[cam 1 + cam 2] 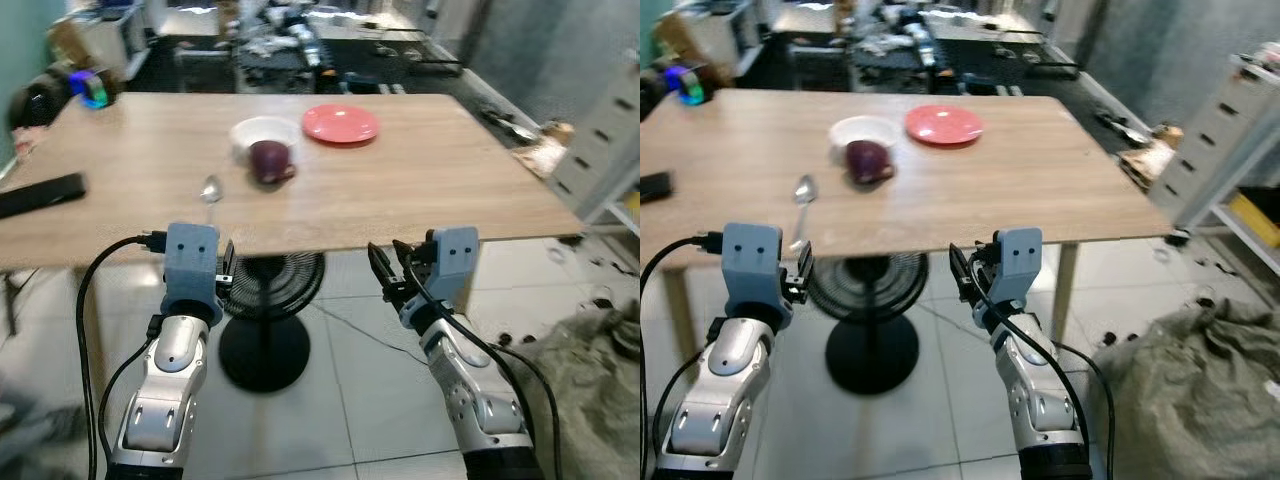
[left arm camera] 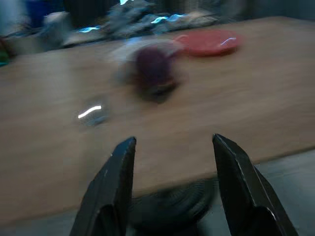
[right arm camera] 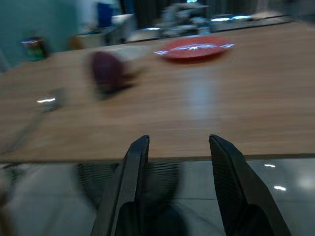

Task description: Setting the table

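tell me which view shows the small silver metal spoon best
The right eye view: the small silver metal spoon lies in plain view on the wooden table, left of the dark purple mug. The left eye view shows it less well; both wrist views give only a blurred glint.

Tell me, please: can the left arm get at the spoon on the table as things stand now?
Probably yes. The spoon lies near the table's front edge, ahead of the left tool, whose fingers stand open. Nothing lies between them; the dark cup sits further back.
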`<state>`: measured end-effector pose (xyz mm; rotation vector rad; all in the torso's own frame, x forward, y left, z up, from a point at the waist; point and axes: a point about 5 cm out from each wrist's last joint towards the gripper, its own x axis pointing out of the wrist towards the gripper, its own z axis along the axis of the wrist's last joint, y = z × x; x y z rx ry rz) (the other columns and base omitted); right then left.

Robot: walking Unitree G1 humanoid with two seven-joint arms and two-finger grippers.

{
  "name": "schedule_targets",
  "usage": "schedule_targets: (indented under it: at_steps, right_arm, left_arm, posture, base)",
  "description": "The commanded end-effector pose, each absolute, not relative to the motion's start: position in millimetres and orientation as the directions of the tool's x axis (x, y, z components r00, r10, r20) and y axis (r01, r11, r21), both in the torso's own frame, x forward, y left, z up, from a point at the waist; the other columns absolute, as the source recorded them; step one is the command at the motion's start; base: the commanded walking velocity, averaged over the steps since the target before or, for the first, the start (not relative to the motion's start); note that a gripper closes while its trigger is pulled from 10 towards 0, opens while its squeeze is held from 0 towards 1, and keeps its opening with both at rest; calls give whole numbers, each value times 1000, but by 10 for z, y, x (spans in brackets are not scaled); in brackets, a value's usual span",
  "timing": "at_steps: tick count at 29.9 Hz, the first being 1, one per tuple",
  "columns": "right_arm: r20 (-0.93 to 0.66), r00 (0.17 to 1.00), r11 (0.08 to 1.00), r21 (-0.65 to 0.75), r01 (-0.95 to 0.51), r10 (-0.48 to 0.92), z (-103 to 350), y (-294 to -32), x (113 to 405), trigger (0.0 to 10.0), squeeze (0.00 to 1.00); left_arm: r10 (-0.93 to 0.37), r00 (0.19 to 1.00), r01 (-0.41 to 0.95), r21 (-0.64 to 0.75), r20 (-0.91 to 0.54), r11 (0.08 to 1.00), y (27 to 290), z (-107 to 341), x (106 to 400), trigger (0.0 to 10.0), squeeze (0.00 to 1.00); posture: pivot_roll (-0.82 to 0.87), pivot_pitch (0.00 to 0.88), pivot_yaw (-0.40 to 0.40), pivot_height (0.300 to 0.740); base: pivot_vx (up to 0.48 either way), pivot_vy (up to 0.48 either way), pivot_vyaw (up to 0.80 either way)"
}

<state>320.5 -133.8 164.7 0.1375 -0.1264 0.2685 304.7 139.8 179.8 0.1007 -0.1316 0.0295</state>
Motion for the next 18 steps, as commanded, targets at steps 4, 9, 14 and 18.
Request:
schedule_targets:
  at_steps: [4, 9, 14, 18]
  right_arm:
    - [143, 958, 958, 110, -264, 247, 1661, -1341, 3221, 10000, 0]
    - [156, 950, 951, 109, -289, 271, 1701, -1298, 3224, 10000, 0]
    - [161, 935, 936, 109, -334, 315, 1720, -1236, 3214, 10000, 0]
    - [159, 913, 913, 108, -394, 375, 1721, -1147, 3195, 10000, 0]
  left_arm:
    - [13, 993, -25, 106, 114, 994, 1374, 1748, 3045, 10000, 24]
    - [15, 993, -27, 106, 116, 994, 1379, 1753, 3052, 10000, 20]
    - [13, 992, -28, 119, 126, 992, 1373, 1762, 3054, 10000, 20]
    - [27, 988, -49, 137, 152, 989, 1371, 1785, 3049, 10000, 16]
  posture:
    - [1, 0, 16, 740]
    - [1, 0, 15, 740]
    - [0, 0, 16, 740]
    - [2, 0, 13, 740]
  base:
    - [480, 0, 0]
    - [480, 0, 0]
    - [480, 0, 0]
    - [480, 0, 0]
